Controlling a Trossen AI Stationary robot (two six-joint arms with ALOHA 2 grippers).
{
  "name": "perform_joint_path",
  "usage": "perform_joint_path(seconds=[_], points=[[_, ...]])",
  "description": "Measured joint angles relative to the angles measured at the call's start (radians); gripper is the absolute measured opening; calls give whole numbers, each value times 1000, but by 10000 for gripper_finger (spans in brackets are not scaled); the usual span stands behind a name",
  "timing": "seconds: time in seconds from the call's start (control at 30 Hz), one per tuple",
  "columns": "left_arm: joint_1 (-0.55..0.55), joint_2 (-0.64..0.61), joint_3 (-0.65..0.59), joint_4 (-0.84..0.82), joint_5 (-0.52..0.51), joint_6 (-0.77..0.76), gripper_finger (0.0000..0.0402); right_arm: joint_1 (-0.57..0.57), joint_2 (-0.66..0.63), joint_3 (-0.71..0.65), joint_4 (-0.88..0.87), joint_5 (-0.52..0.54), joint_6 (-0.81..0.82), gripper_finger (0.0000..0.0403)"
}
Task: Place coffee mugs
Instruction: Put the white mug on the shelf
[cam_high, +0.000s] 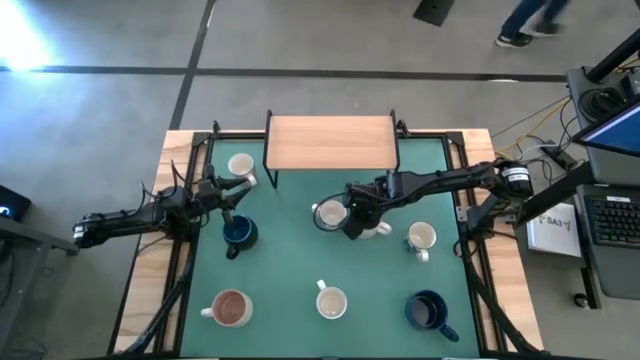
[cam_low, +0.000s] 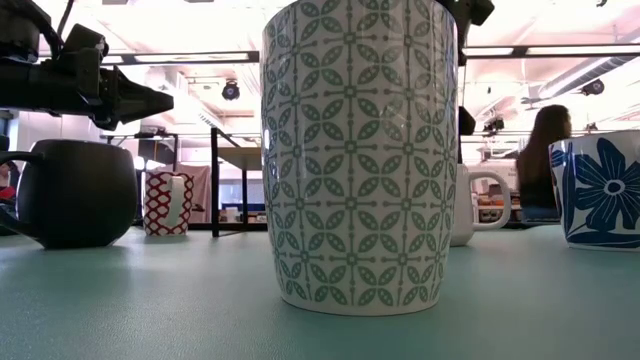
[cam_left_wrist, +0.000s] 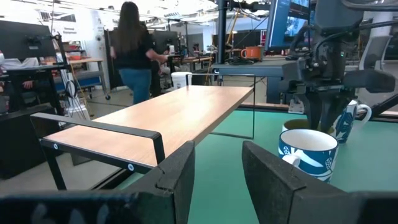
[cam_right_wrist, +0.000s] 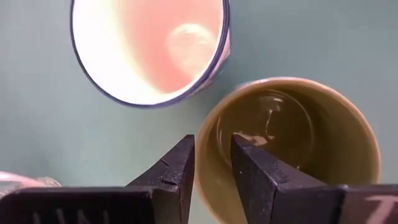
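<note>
Eight mugs stand on their bases on the green mat. My right gripper (cam_high: 355, 226) points down over the olive-green-inside mug (cam_right_wrist: 292, 143) at mid-table, part open about its rim. The blue-patterned mug (cam_high: 328, 215) stands right beside it. My left gripper (cam_high: 226, 197) hovers open, holding nothing, between a cream mug (cam_high: 240, 165) and a dark blue mug (cam_high: 238, 232). Along the near side are a pink-brown-inside mug (cam_high: 230, 308), a white mug (cam_high: 331, 302) and a second dark blue mug (cam_high: 428, 310). Another white mug (cam_high: 421, 237) stands to the right. My right gripper does not yet hold the olive-green-inside mug; it is about its rim (cam_right_wrist: 206, 138), on the side toward the blue-patterned mug. One finger (cam_right_wrist: 252, 168) is inside the mug and the other (cam_right_wrist: 177, 171) outside, coming from above and pointing down. The mug stands upright on the mat.
A wooden shelf on black legs (cam_high: 331, 140) stands at the far middle of the table. The blue-patterned mug (cam_right_wrist: 149, 43) nearly touches the olive-green-inside mug. A green-patterned mug (cam_low: 360, 150) fills the low view. A person (cam_left_wrist: 134, 50) walks in the room beyond.
</note>
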Motion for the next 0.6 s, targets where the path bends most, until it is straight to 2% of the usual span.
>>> perform_joint_path(seconds=[0.4, 0.6], points=[[0, 0, 0, 0, 0, 0, 116, 1, 5, -60, 65, -1, -10, 84], [0, 0, 0, 0, 0, 0, 116, 3, 30, -72, 103, -5, -75, 39]])
